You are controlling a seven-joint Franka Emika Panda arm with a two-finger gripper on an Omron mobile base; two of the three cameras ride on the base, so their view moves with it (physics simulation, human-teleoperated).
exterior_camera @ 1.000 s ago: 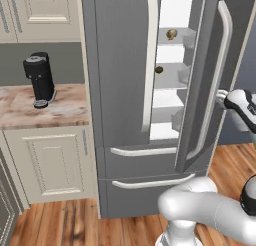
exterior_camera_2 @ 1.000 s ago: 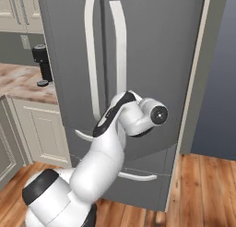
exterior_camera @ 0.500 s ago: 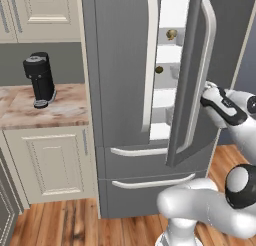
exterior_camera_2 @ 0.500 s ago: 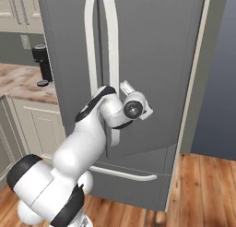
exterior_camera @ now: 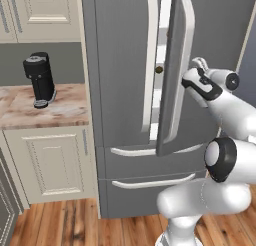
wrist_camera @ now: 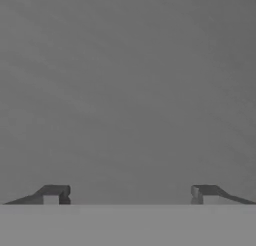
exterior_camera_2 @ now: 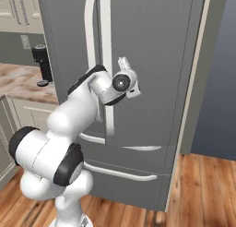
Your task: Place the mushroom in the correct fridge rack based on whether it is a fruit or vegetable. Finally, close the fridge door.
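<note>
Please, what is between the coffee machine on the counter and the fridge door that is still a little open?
In the left base view, between the coffee machine and the open door stands the fridge's closed left door with its long pale handle.

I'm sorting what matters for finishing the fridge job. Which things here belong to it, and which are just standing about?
Part of the job:
- right fridge door, nearly closed, a narrow gap left
- hand, open, empty, facing the grey door front

Just standing about:
- coffee machine on the counter
- lower freezer drawers
- small dark round item seen through the gap
</note>
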